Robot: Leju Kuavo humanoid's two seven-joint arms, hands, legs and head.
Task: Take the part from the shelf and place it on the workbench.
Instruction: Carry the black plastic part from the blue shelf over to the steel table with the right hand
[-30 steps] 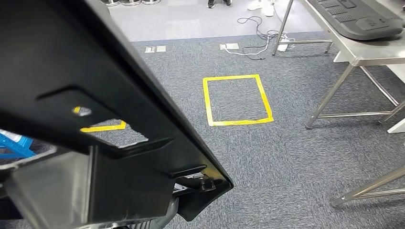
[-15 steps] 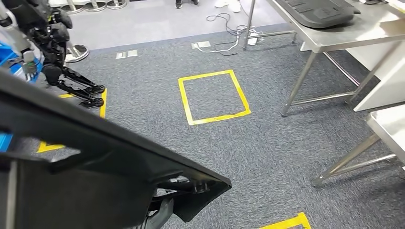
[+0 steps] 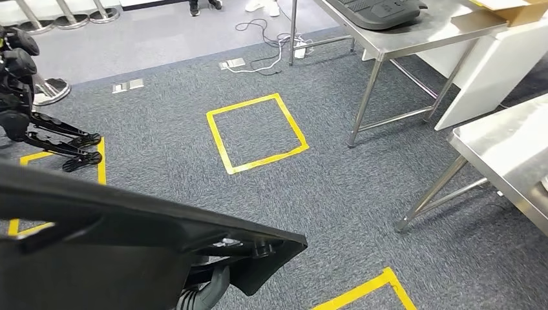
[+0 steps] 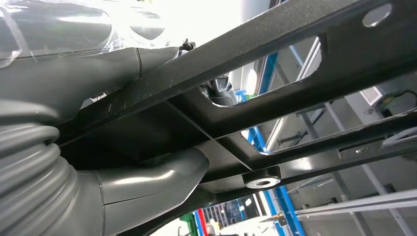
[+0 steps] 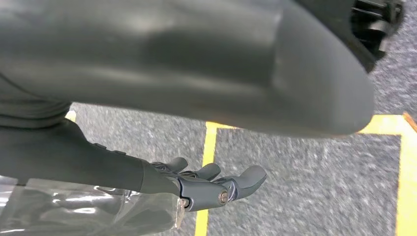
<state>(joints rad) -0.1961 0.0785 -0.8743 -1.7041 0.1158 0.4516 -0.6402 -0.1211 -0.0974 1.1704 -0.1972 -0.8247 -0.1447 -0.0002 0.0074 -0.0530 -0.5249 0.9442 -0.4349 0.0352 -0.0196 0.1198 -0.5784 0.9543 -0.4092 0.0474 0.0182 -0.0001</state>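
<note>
The part is a large black plastic panel with cut-outs, carried low across the lower left of the head view. My left hand grips one of its bars, with the thumb under it and a finger over it. My right hand hangs below the panel, fingers stretched out over the carpet with nothing between them and the thick thumb. The panel's edge shows beyond that thumb. A steel workbench stands at the right.
A second steel table at the back right carries another black part; a white cabinet stands beside it. A yellow tape square marks the grey carpet ahead. Another dark robot stands at the left. Cables lie at the back.
The camera has turned: the floor square and tables slid left, and the near workbench came in at the right. The panel sits lower and flatter in the picture.
</note>
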